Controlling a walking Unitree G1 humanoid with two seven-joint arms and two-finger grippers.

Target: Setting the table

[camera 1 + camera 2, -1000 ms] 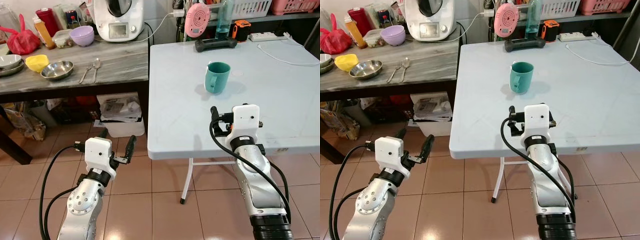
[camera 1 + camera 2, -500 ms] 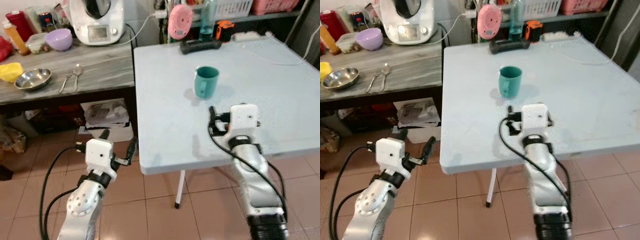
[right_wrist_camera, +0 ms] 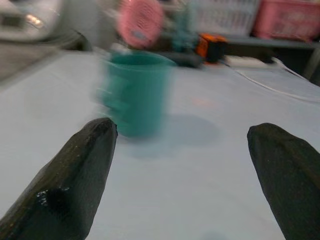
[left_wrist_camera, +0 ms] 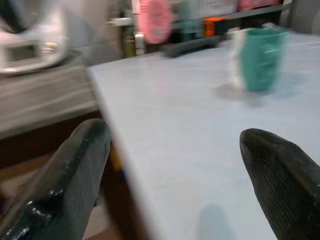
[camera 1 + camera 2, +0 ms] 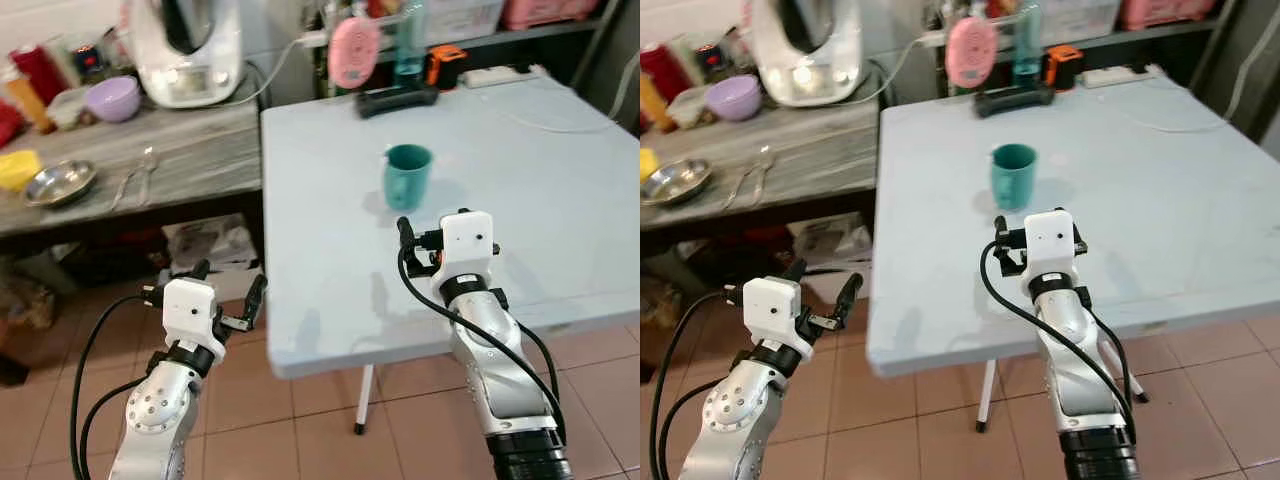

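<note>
One teal mug (image 5: 407, 175) stands upright mid-table, toward the far edge of the pale blue table (image 5: 560, 200). Two grippers — right gripper (image 3: 180, 175) and left gripper (image 4: 175, 170) — fingers apart, empty. Camera has shifted; mug unmoved.

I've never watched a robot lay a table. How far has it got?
Barely begun. A teal mug stands upright on the white table. Both grippers are open and empty: the right gripper over the table short of the mug, the left gripper beside the table's edge. The fork and spoon, steel bowl and purple bowl wait on the grey counter.
</note>
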